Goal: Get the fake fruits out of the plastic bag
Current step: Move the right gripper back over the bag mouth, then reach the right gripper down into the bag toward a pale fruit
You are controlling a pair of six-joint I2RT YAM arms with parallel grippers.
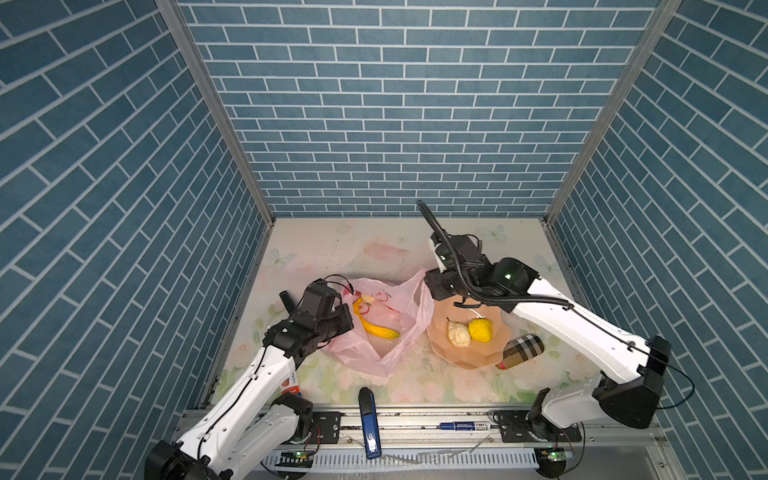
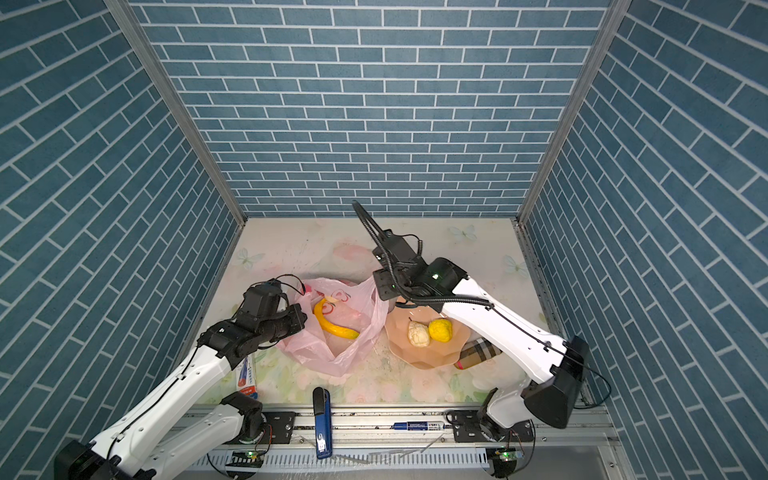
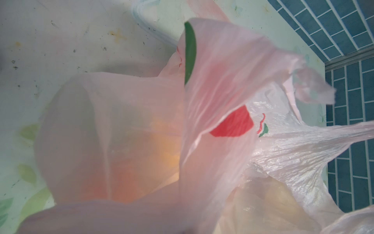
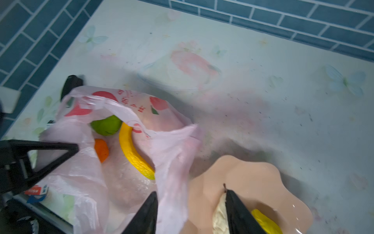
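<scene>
Plastic bag (image 1: 359,355) lies on floral tabletop (image 1: 374,245) amid blue-brick walls (image 1: 399,104).

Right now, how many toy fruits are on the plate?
2: a cream ball and a yellow ball, side by side on the peach plate. The right arm covers the plate's far edge, so another might hide there.

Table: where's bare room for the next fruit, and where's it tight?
Free: the strip of table between the bag and the back wall; also the plate in front of the cream fruit and round yellow fruit. Crowded: bag, plate and checked bottle packed side by side across the middle.
</scene>
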